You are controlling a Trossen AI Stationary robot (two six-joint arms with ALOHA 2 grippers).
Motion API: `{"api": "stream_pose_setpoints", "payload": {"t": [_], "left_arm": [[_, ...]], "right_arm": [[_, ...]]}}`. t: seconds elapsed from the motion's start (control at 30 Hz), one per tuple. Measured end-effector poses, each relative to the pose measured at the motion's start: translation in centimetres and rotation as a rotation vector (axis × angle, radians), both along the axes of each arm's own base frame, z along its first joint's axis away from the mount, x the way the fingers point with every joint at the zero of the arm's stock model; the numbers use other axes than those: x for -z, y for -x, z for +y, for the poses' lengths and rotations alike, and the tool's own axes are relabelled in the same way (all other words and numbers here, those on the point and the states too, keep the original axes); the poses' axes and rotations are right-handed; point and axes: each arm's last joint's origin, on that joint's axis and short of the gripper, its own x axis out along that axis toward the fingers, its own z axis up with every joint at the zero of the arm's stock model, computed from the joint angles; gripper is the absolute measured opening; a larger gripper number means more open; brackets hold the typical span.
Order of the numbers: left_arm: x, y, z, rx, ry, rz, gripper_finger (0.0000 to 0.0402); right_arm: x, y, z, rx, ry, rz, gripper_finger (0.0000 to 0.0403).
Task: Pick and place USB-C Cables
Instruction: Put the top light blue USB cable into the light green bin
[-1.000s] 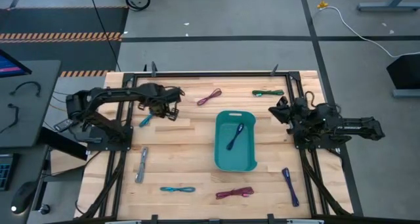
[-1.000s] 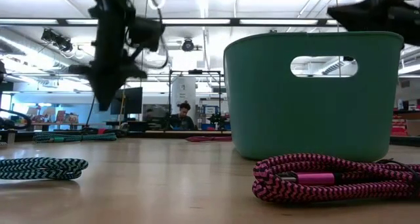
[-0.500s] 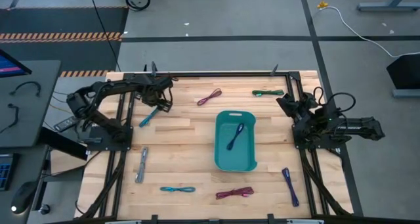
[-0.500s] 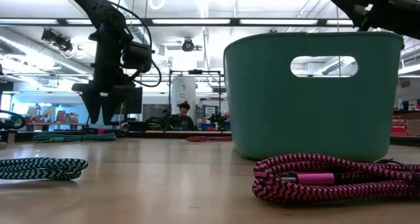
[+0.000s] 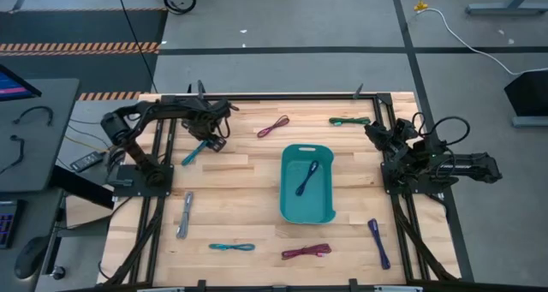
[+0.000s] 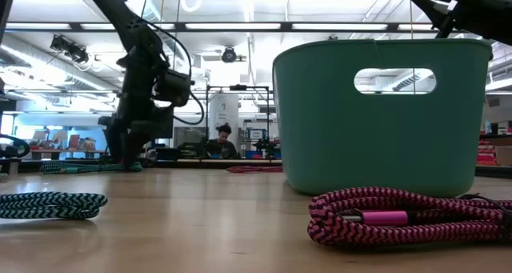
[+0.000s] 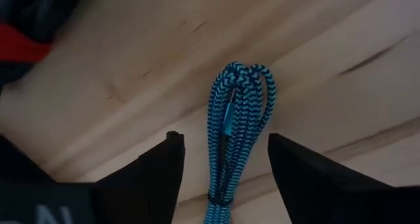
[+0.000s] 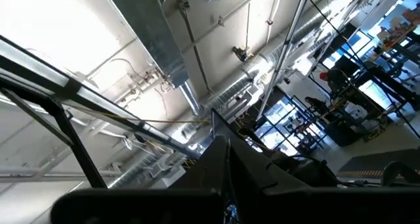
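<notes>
Left wrist view showed the left gripper [image 7: 223, 168] spread apart, straddling a teal cable [image 7: 235, 129] on the worktop [image 7: 131, 66], not clamped.

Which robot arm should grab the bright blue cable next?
The left one, I think. Its gripper hangs right over the blue cable, fingers open on either side. The right gripper waits far off at the table's other edge.

Teal-and-black zigzag-braided cable [image 7: 231, 142], magenta-and-black braided cable [image 6: 400, 217], plain teal basket [image 6: 380, 173], pale wood table [image 5: 240, 198].
</notes>
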Motion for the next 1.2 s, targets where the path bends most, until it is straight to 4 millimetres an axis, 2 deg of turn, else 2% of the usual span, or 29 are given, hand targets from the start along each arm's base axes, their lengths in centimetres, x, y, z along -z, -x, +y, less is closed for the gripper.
{"api": "stream_pose_setpoints", "payload": {"t": [0.2, 0.43, 0.53, 0.7, 0.87, 1.0, 1.1, 1.2], "left_arm": [[0.9, -0.3, 0.1, 0.067, 0.039, 0.018, 0.0161], [0.7, -0.7, 0.0, 0.153, 0.088, -0.018, 0.0031], [0.0, -1.4, -0.1, 0.168, 0.112, -0.028, 0.0031], [-5.0, -4.3, -0.6, 0.274, 0.068, -0.154, 0.0030], [-12.9, -7.9, -2.2, 0.395, -0.020, -0.428, 0.0017], [-19.0, -11.0, -4.3, 0.497, -0.077, -0.737, 0.0017], [-22.2, -13.2, -6.4, 0.597, -0.141, -0.950, 0.0017], [-23.9, -15.0, -8.7, 0.618, -0.193, -1.126, 0.0017]], "right_arm": [[0.0, 0.0, 0.0, 0.000, 0.001, 0.001, 0.0023], [0.0, 0.0, 0.0, 0.001, 0.003, 0.003, 0.0023], [0.0, 0.0, 0.0, 0.001, 0.003, 0.003, 0.0023], [0.1, 0.0, -0.1, 0.039, -0.025, 0.010, 0.0023], [0.2, 0.0, -0.3, 0.096, -0.064, 0.018, 0.0023], [0.2, 0.0, -0.4, 0.110, -0.074, 0.017, 0.0023], [0.2, 0.0, -0.4, 0.116, -0.078, 0.017, 0.0023], [0.2, 0.0, -0.4, 0.122, -0.082, 0.017, 0.0023]]}}
